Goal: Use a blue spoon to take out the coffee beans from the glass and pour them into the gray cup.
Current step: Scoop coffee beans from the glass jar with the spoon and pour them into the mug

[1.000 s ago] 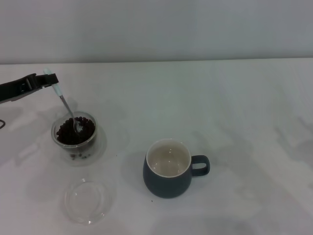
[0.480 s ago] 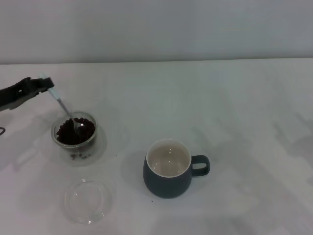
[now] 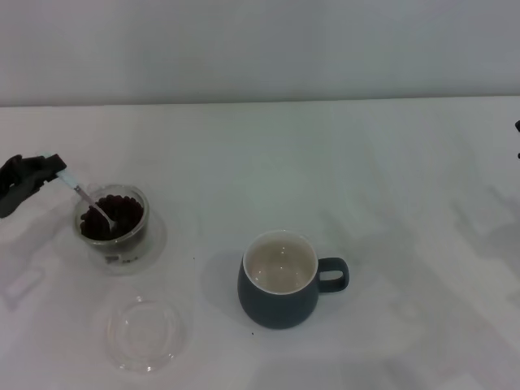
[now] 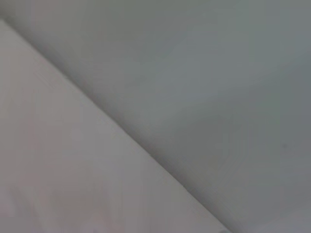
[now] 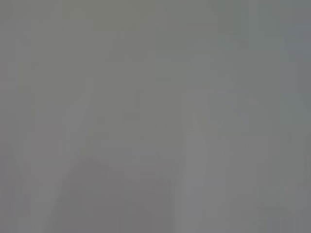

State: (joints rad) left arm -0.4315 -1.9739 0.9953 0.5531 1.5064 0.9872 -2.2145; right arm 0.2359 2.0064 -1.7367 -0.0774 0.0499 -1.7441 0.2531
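Pale-blue-handled metal spoon (image 3: 88,201) pinched by left gripper (image 3: 50,171) — bowl in coffee beans (image 3: 116,219), glass (image 3: 113,223)

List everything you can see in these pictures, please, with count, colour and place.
Glass: one, clear, on the table's left side.
Coffee beans: many, dark brown, heaped in the glass.
Spoon: one, pale blue handle, metal bowl among the beans.
Mug: one, dark blue-gray, off-white inside, centre front, handle to the right.
Glass dish: one, clear, flat, in front of the glass.
Table: one, white.
Left gripper: one, black, left edge, holding the spoon handle.
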